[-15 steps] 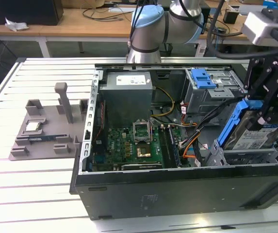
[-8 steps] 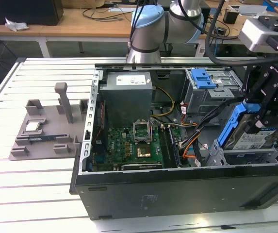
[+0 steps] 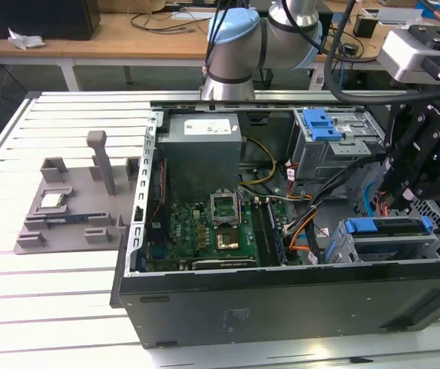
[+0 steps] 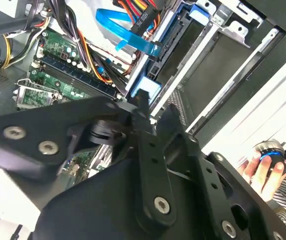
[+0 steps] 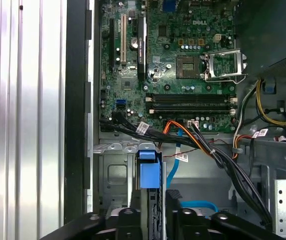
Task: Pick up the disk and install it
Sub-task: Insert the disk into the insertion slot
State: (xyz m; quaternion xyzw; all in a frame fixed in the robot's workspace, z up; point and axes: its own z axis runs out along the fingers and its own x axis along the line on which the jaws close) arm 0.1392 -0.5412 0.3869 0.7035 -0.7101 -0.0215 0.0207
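Jaws of the black gripper (image 3: 405, 198) are apart and off the disk (image 3: 388, 227), a flat drive with blue plastic side rails. In the first wrist view the disk shows edge-on. A black finger (image 5: 125, 220) sits on each side of its railed edge, with the blue tab just beyond the tips.

Exterior view, its left to its right:
- **Underneath:** a white slatted metal table (image 3: 51, 307) carries everything.
- **Far left:** a grey plastic fixture tray (image 3: 31, 238) with an upright post. A small square chip (image 3: 54, 201) lies in it.
- **Next:** a black computer case (image 3: 281, 307), open side up.
- **Inside, left part:** a grey boxy power supply (image 3: 202, 157) with a white sticker, and a green motherboard (image 3: 196, 231) just beside it.
- **Middle:** a bundle of orange and black cables (image 3: 304, 231).
- **Back right:** a silver metal drive cage (image 3: 335, 146) topped by a blue latch.
- **Front right corner:** the disk sits in a lower grey metal cage (image 3: 335, 247). The gripper is behind and above, clear of it.

In the second wrist view, a person's hand (image 4: 252, 172) rests on a round silver knob (image 4: 270, 149) outside the case.
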